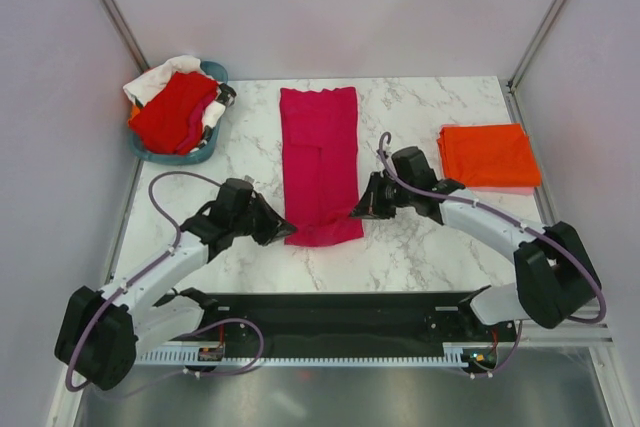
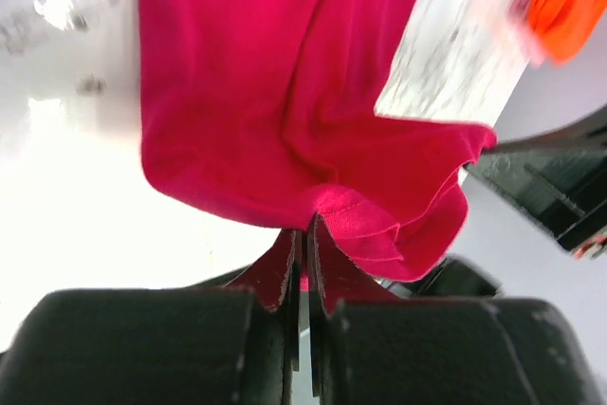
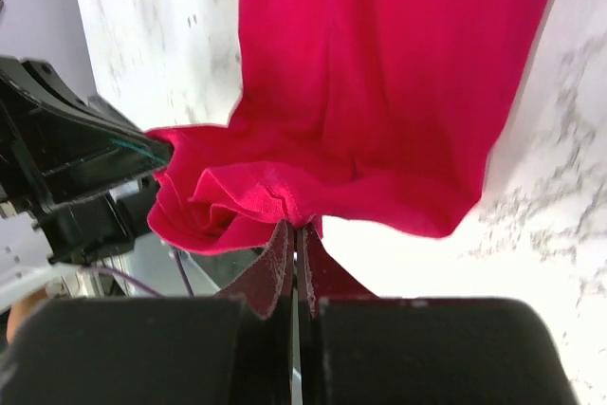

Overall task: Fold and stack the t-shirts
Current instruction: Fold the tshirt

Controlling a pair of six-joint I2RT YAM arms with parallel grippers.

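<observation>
The left gripper (image 2: pixel 303 234) is pressed together on the near left corner of the pink tee (image 1: pixel 320 162), its tips pinching a bunched hem. The right gripper (image 3: pixel 296 239) is likewise clamped on the near right corner, with cloth gathered in folds just above its tips. The tee lies as a long narrow strip on the marble table (image 1: pixel 420 247), stretching away from both grippers toward the far side. Its near end hangs between them and looks raised off the table in the wrist views. The grippers face each other across that end, close together. To the right of the right gripper, well apart, an orange tee (image 1: pixel 488 155) lies folded flat. Beyond the left gripper and further left, a teal basket (image 1: pixel 195 157) holds a red tee (image 1: pixel 175 112) heaped over a white tee (image 1: pixel 160 77).
</observation>
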